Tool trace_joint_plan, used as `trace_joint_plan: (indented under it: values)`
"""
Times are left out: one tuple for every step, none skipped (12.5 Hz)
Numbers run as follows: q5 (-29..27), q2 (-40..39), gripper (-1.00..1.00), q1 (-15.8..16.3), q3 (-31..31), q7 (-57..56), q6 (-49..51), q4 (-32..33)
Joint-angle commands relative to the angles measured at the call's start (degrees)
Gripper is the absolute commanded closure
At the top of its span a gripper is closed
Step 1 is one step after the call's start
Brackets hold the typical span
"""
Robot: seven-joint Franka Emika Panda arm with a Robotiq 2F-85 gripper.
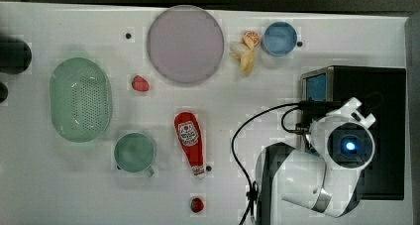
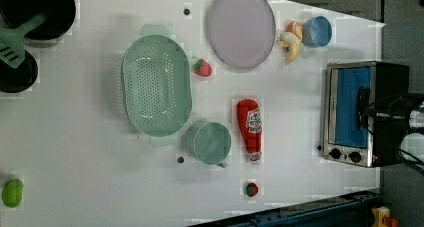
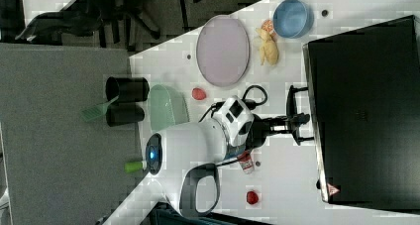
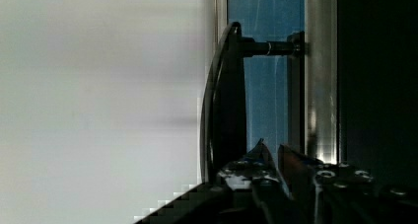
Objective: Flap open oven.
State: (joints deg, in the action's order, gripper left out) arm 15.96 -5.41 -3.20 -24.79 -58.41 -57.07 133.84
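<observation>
The oven (image 3: 366,111) stands at the right of the right view, black on top, with its blue glass door (image 2: 352,104) upright against the silver front. Its dark bar handle (image 4: 229,100) sits off the glass on short posts. My gripper (image 3: 302,118) reaches down from above and meets the handle about mid-length. In the wrist view my gripper (image 4: 272,152) has its fingertips (image 4: 260,150) in the slot between the bar and the glass. A narrow gap separates them, nothing lies in it, and the bar runs along their outer side.
On the white table in the top view lie a ketchup bottle (image 1: 189,140), a green mug (image 1: 133,153), a green colander (image 1: 80,98), a grey plate (image 1: 184,44), a blue bowl (image 1: 280,38), a peeled banana (image 1: 246,54) and two small red fruits.
</observation>
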Motion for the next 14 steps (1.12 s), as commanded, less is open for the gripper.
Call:
trace_joint_plan:
  values:
    - [4.49, 0.01, 0.65, 3.34, 2.46, 9.53, 0.68, 1.52]
    - [6.62, -0.04, 0.65, 3.73, 3.40, 12.31, 1.24, 1.83]
    - [8.46, -0.18, 0.65, 4.07, 4.39, 15.15, 1.77, 2.15]
    - [10.53, -0.46, 0.65, 4.30, 5.44, 17.75, 2.12, 2.39]
    - [12.82, -0.99, 0.65, 4.46, 6.49, 20.06, 2.38, 2.40]
    - [15.25, -1.74, 0.65, 4.57, 7.45, 22.20, 2.81, 2.40]
    - [17.46, -2.65, 0.65, 4.75, 8.42, 24.66, 2.96, 2.38]
    - [19.33, -3.83, 0.65, 4.97, 9.51, 27.72, 3.08, 2.37]
    - [20.91, -5.19, 0.65, 5.23, 10.57, 31.60, 3.16, 2.32]
    - [22.70, -6.71, 0.65, 5.59, 11.63, 35.49, 3.19, 2.21]
    - [25.24, -8.46, 0.65, 6.06, 12.52, 39.29, 3.36, 1.83]
    - [28.26, -10.22, 0.65, 6.65, 13.17, 43.03, 3.68, 1.24]
    - [31.08, -12.00, 0.65, 7.37, 13.78, 46.66, 4.56, 0.56]
    - [33.50, -13.83, 0.65, 8.19, 14.38, 50.09, 5.70, -0.23]
